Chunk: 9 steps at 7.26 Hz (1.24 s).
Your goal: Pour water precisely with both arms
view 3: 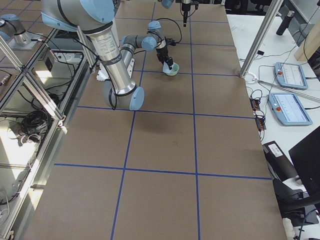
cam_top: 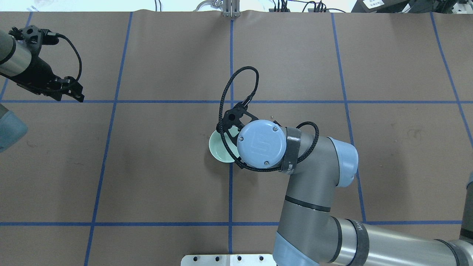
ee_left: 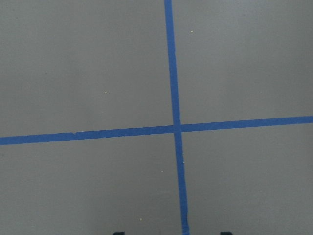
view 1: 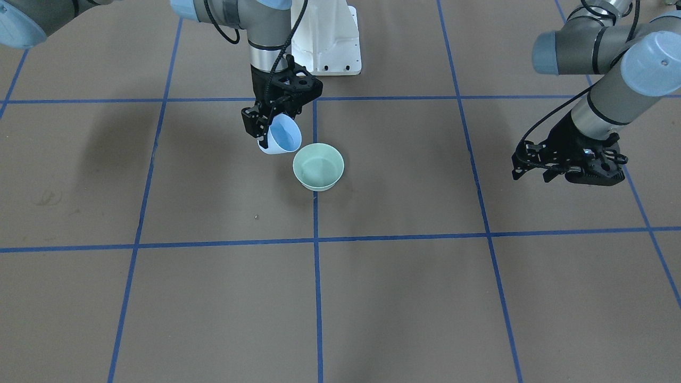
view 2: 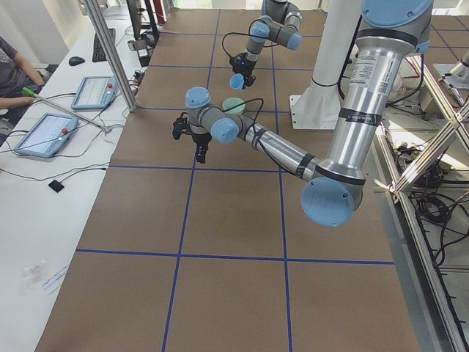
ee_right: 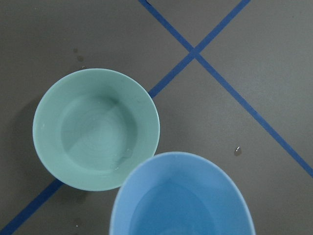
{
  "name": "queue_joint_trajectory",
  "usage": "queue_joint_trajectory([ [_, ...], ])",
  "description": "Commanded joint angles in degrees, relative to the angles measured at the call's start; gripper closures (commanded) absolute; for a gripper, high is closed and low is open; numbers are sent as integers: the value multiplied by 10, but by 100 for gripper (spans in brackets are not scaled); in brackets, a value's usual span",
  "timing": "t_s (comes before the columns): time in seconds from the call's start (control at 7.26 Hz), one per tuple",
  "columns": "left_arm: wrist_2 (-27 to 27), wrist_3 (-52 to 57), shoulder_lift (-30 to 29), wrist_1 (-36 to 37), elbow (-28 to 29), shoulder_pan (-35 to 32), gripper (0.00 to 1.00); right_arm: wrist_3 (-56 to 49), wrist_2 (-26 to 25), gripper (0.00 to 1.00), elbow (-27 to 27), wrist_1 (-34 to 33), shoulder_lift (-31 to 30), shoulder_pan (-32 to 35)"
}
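My right gripper [view 1: 264, 135] is shut on a light blue cup [view 1: 282, 137] and holds it tilted just above and beside a mint green bowl [view 1: 318, 167]. In the right wrist view the cup's rim [ee_right: 181, 200] overlaps the bowl's near edge [ee_right: 95, 128]. Water shows only as faint ripples and glints [ee_right: 121, 157] in the bowl's bottom; I see no stream. In the overhead view the right wrist hides part of the bowl [cam_top: 218, 149]. My left gripper [view 1: 531, 174] is open and empty, far off to the side [cam_top: 74, 95].
Blue tape lines [ee_left: 175, 128] grid the brown paper table. A few droplets [ee_right: 237, 151] lie on the paper near the bowl. The white pedestal base [view 1: 330, 42] stands behind the bowl. A side bench holds tablets [view 2: 44, 132], and a person sits there.
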Motion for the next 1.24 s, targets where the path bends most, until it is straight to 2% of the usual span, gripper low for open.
queue_joint_trajectory([
  [0.0, 0, 6, 2, 0, 0, -3, 28, -6, 2, 93, -44, -37, 42, -1],
  [0.28, 0, 6, 2, 1, 0, -3, 28, -31, 8, 93, -65, -62, 54, -1],
  [0.41, 0, 6, 2, 0, 0, -3, 28, -54, 13, 93, -82, -107, 85, -1],
  [0.83, 0, 7, 9, -1, 0, -4, 28, -78, 19, 95, -138, -130, 119, -1],
  [1.1, 0, 7, 9, -1, 0, -4, 28, -106, 19, 95, -146, -171, 137, -1],
])
